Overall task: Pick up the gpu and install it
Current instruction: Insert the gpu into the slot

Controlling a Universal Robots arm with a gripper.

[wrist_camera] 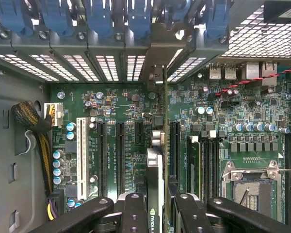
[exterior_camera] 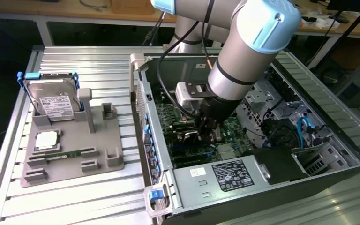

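Holding the gpu [wrist_camera: 154, 167], a thin flat dark card seen edge-on, the black two-fingered claw [wrist_camera: 157, 206] is closed narrowly on it inside the open grey metal computer case [exterior_camera: 280, 204]. Card stands upright over the green motherboard [wrist_camera: 114, 104], among the long black slots, its far end at the perforated rear wall. Seating cannot be determined. Case lies on the ribbed aluminium bench [exterior_camera: 73, 201].

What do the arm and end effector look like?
Arm: silver-grey tubular links, light-blue joint caps, black cable looping alongside. Pale grey boxy wrist unit. End effector: black, with bolted black fingers.
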